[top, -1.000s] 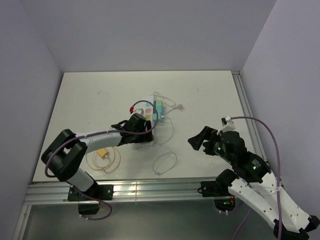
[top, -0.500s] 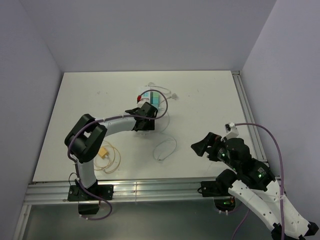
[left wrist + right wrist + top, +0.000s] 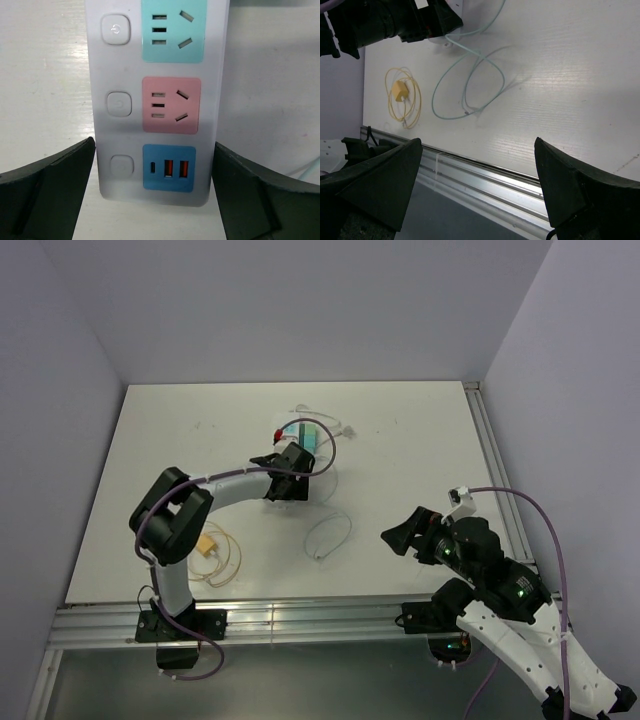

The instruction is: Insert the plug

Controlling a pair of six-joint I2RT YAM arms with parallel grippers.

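Left pincer (image 3: 154, 147) moved up to power strip (image 3: 156, 105), spread astride; right pincer (image 3: 478, 145) spread, empty.

Yellow cable (image 3: 214, 562): coiled flat around a small yellow block (image 3: 205, 546), front-left.
Tabletop (image 3: 400, 430): white.
Rail (image 3: 300, 618): metal, along the tabletop's near edge.

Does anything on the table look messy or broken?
Nothing looks broken. The only untidy bits are three loose cables: a pale cable sprawled in loops near the front edge, a yellow cable coiled at the near left, and a white cable with a plug curled by the power strip's far end. The power strip has its visible sockets empty.
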